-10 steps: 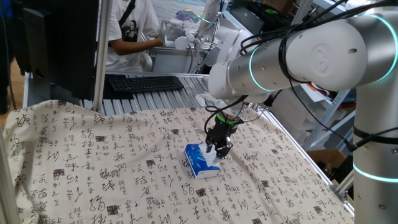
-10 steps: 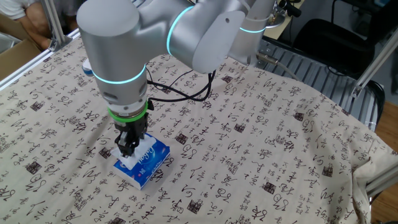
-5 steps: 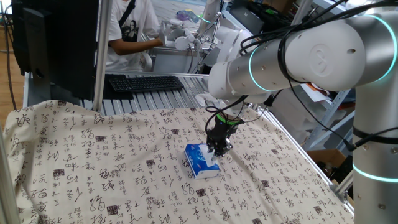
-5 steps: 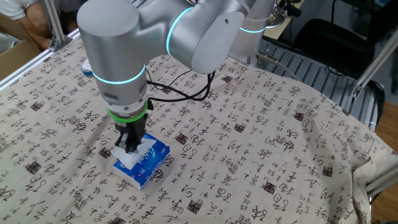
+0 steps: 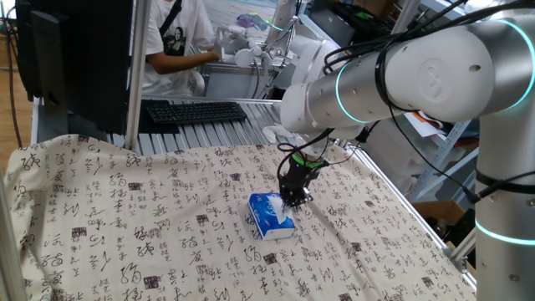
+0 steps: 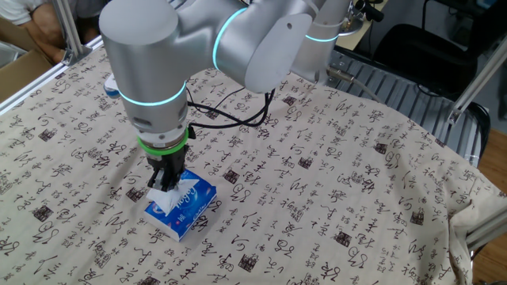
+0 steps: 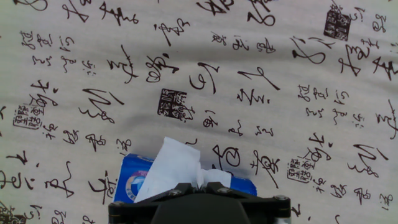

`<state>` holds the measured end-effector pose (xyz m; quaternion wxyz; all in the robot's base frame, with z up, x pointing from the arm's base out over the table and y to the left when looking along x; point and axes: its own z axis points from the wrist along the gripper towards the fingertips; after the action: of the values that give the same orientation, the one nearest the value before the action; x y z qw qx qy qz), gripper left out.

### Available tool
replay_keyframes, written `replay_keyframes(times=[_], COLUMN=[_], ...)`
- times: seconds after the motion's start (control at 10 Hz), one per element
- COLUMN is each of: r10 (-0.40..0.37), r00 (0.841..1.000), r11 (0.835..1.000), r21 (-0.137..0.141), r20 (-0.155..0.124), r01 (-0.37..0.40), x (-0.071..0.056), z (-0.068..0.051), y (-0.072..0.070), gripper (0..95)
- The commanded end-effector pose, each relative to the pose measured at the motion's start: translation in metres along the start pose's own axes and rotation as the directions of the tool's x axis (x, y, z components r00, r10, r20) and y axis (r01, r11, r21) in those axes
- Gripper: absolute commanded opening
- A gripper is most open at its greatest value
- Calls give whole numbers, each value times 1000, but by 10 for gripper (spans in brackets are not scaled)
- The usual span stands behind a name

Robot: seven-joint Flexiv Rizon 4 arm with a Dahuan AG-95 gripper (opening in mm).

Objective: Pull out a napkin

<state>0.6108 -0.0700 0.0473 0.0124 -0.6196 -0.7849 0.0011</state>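
Right now my pincer [image 5: 294,197] hangs straight down over the tissue pack [image 5: 269,217], its two fingers pinched tight on the napkin [image 7: 176,169]. Through my hand view the napkin rises as a white, creased peak out of the slot in the pack's top, and its upper end disappears between my dark fingers [image 7: 163,196] at 6 o'clock in that picture. On either side of the napkin, a strip of the blue pack [image 7: 138,182] shows just above my fingers.

From the other fixed view, my pincer [image 6: 164,184] sits at the pack's 10 o'clock end, with the napkin [image 6: 162,199] fanning out white beneath it while its lower end stays in the pack [image 6: 184,207]. The pack lies flat on the tablecloth [image 6: 333,174], a pale cloth printed all over with black brush characters and small square seals.

From the one fixed view, the napkin [image 5: 285,209] is a small white tuft between my fingertips and the pack's top. A black keyboard [image 5: 196,110] lies beyond the cloth at 11 o'clock from the pack, well apart from it, and a person in a white shirt [image 5: 177,42] stands behind it.
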Motion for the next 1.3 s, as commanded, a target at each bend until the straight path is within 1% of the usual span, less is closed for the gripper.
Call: replay_keyframes(times=[0.1, 0.3, 0.4, 0.6, 0.7, 0.8, 0.9, 1.0, 1.1, 1.2, 1.3], r10=[-19, -41, -53, -74, -78, -90, -95, -98, -103, -109, -116], r00=[1000, 999, 999, 997, 997, 996, 995, 995, 994, 993, 992], r11=[1000, 999, 998, 996, 995, 994, 994, 994, 993, 993, 992], r21=[-21, -32, -35, -51, -60, -62, -64, -53, -53, -56, -62], r20=[-12, -8, -11, -19, -20, -27, -28, -26, -25, -33, -47], r01=[19, 40, 53, 73, 77, 88, 94, 97, 102, 107, 113], x=[-1, -1, -1, -1, -1, -1, -2, -1, 1, 2, 3], z=[-7, -19, -29, -40, -44, -53, -56, -64, -72, -79, -87], y=[1, 2, 1, -1, -2, -4, -5, -4, -4, -3, -4], gripper=[0, 0, 0, 0, 0, 0, 0, 0, 0, 0, 0])
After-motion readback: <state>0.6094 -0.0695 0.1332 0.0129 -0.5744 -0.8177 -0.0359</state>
